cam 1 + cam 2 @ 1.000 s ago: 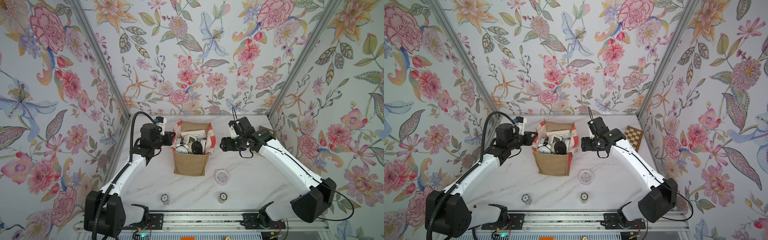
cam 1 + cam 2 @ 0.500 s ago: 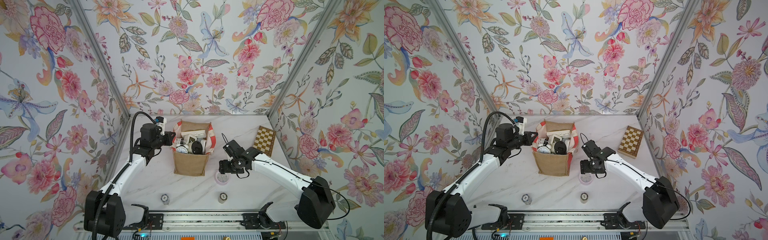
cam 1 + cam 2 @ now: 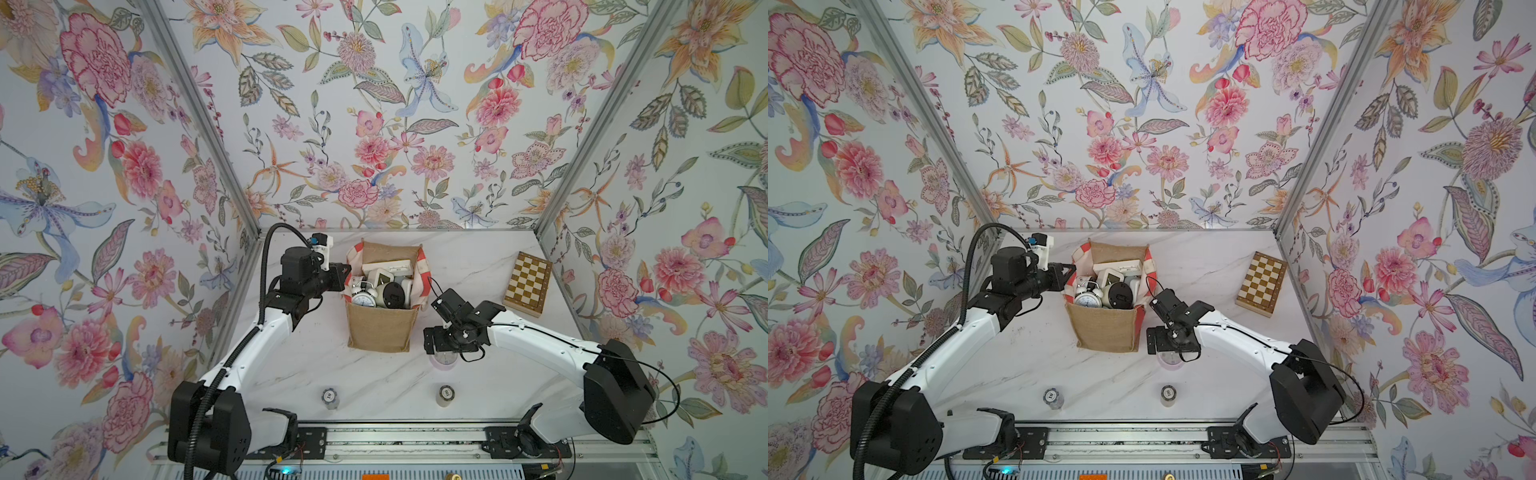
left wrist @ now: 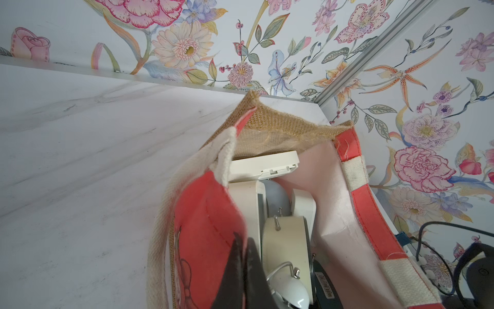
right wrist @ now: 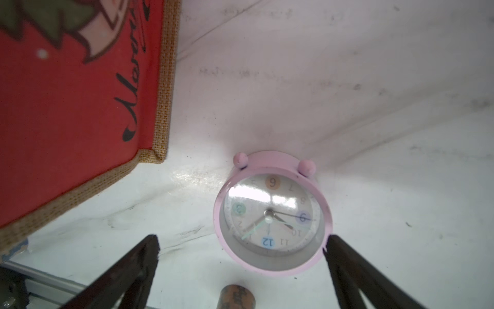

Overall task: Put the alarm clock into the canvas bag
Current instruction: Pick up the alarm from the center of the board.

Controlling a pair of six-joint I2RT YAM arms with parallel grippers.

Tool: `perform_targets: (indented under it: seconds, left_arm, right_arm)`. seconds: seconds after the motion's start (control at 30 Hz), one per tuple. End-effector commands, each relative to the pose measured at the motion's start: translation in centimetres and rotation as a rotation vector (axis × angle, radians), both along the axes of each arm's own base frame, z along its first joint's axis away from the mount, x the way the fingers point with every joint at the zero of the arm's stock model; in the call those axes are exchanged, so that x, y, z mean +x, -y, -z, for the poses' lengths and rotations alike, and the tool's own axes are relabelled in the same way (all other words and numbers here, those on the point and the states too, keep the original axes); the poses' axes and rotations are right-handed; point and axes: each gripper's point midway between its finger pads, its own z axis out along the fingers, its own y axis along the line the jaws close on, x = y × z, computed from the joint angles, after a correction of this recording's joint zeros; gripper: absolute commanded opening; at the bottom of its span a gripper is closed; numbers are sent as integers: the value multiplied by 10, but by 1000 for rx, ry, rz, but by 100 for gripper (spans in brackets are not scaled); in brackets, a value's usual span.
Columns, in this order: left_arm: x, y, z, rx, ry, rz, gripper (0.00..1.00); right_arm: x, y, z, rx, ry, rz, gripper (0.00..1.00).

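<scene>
1. The alarm clock (image 5: 272, 214) is lying face-up on the desk, just beside the front right corner of the canvas bag (image 3: 381, 332) and toward the desk's front edge. In both top views the right arm is hiding most of it.
2. The right gripper (image 5: 240, 242) is hanging over the clock with its jaws spread wide, holding nothing. The clock is sitting off-centre between them, and one finger (image 5: 347, 267) is touching its rim or sitting just beside it. A close from this position is probably going to shove the clock sideways before pinching it, and the smooth round case could be slipping free.
3. The bag is standing upright. The left gripper (image 4: 244, 256) is clamping its red side panel at the rim and holding the mouth open. If that pinch is weakening, the panel could be folding in over the opening.
4. Other clocks (image 3: 390, 295) are filling the bag almost to the top. A pink clock dropped onto that pile could be ending up perched at the rim and rolling back out.
5. A small cylinder (image 5: 238, 297) is standing near the clock, toward the front edge. A skidding clock could be knocking it over.
</scene>
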Motion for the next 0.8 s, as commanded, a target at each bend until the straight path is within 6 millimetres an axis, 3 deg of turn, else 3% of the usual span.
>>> perform_targets:
  seconds: [0.0,0.4,0.57,0.77]
  left_arm:
    - [-1,6,-35,-28,126,36,0]
    - [1,7,-38,-28,129,40,0]
    - [1,7,-36,-24,123,38,0]
    - [3,4,-33,-6,119,23,15]
  right_arm:
    - [-2,9,13,-60,-2,3,99]
    - [-6,13,38,-122,-51,-7,100]
    - [-6,14,38,-122,-52,-4,93]
    - [-2,16,31,-104,-31,4,81]
